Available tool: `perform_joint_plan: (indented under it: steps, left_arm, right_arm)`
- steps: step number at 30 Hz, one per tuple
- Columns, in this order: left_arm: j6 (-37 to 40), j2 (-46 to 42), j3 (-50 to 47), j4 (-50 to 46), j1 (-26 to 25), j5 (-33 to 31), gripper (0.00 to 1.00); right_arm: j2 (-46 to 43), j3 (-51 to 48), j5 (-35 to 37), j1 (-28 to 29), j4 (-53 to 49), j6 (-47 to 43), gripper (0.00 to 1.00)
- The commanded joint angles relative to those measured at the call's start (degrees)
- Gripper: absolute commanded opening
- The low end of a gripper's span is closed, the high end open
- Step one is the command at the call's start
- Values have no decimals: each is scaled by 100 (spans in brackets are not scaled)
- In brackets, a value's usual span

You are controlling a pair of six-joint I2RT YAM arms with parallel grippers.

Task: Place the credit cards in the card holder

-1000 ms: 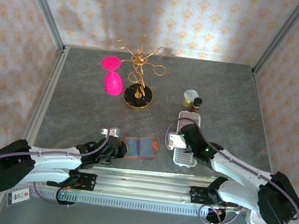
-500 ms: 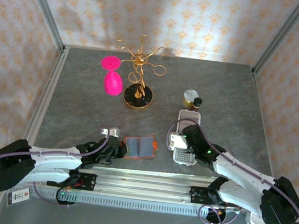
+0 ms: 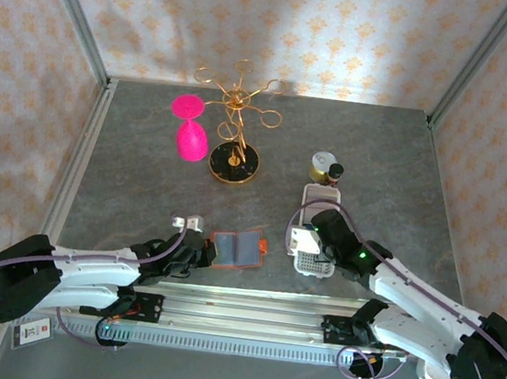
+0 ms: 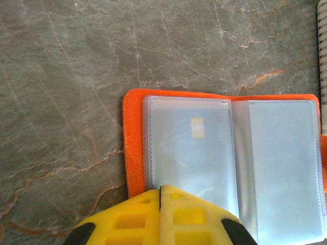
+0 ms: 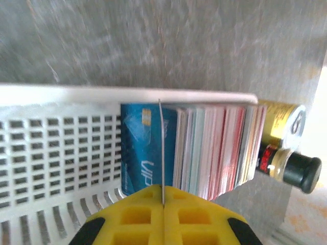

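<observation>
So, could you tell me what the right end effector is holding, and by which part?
One credit card, pinched by its top edge while standing in the white tray.

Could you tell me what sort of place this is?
Probably a robot test booth: wallpaper-printed panels enclose a grey stone-look table, and a rail at its near edge carries the left arm and right arm.
</observation>
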Motion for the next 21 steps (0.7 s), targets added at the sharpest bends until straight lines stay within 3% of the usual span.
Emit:
perform_joint_plan:
  steps: [1, 6, 11, 17, 21]
  left_arm:
    - [152, 163, 61, -456, -22, -128, 0]
    - [152, 255, 131, -491, -24, -133, 0]
    - [137, 289, 175, -526, -22, -139, 0]
    - [92, 206, 143, -613, -26, -158, 0]
    - [82, 205, 131, -597, -23, -201, 0]
  right_arm:
    - [-141, 514, -681, 200, -1043, 689, 0]
    - [-353, 1027, -1425, 314, -946, 1603, 0]
    - [-813, 838, -1917, 345, 898, 3382, 0]
    - [-757, 347, -1951, 358, 2841, 7564, 0]
    - [-37, -108, -2902, 394, 3891, 9605, 0]
